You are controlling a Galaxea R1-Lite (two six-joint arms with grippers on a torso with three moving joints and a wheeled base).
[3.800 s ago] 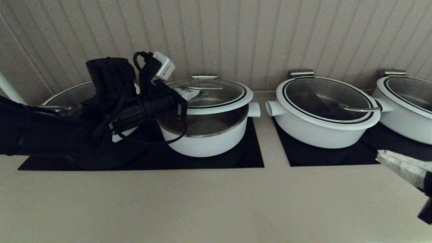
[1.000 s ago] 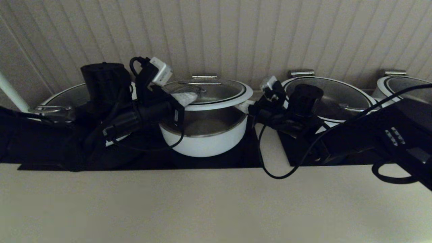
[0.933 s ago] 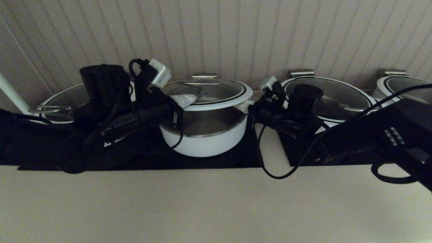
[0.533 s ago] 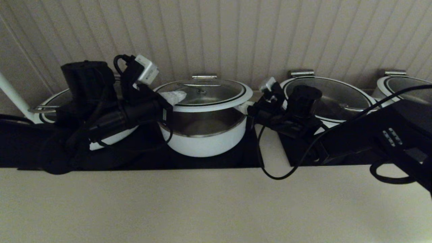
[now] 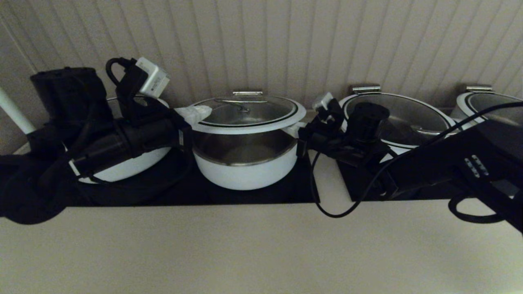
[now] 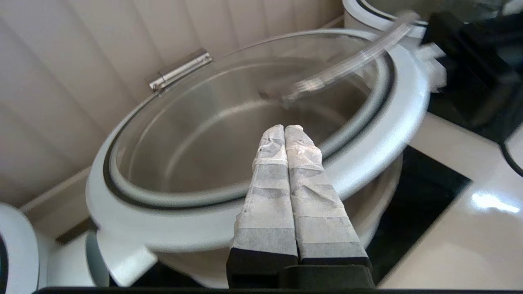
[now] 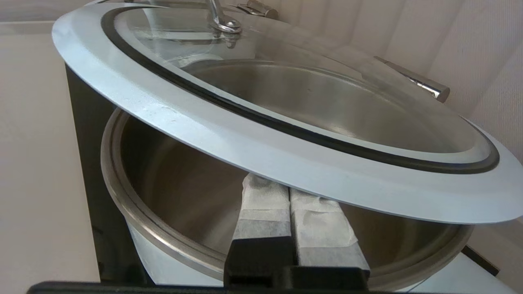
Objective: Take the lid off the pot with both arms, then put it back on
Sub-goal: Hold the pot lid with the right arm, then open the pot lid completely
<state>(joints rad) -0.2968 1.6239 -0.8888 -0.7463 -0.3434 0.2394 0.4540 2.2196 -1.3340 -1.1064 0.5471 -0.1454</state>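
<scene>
The glass lid (image 5: 249,112) with white rim hangs tilted above the white pot (image 5: 245,171), with a gap showing the steel inside. My right gripper (image 5: 295,130) is shut, its tips under the lid's right rim (image 7: 286,155), which rests on them over the pot's steel inside (image 7: 184,179). My left gripper (image 5: 195,112) is shut and empty at the lid's left edge; in the left wrist view its tips (image 6: 284,130) lie over the rim of the lid (image 6: 229,134). The steel hook handle (image 5: 239,105) stands free at the lid's centre.
Wider white pots stand to the left (image 5: 122,163), right (image 5: 400,118) and far right (image 5: 490,110), all on black cooktops (image 5: 245,196). A ribbed wall is close behind, with steel brackets (image 5: 247,93). The beige counter (image 5: 261,245) lies in front.
My left gripper has drawn back to the left, from the handle at the lid's centre to its left edge. The right arm came in earlier and stays under the right rim; the lid stays raised.
</scene>
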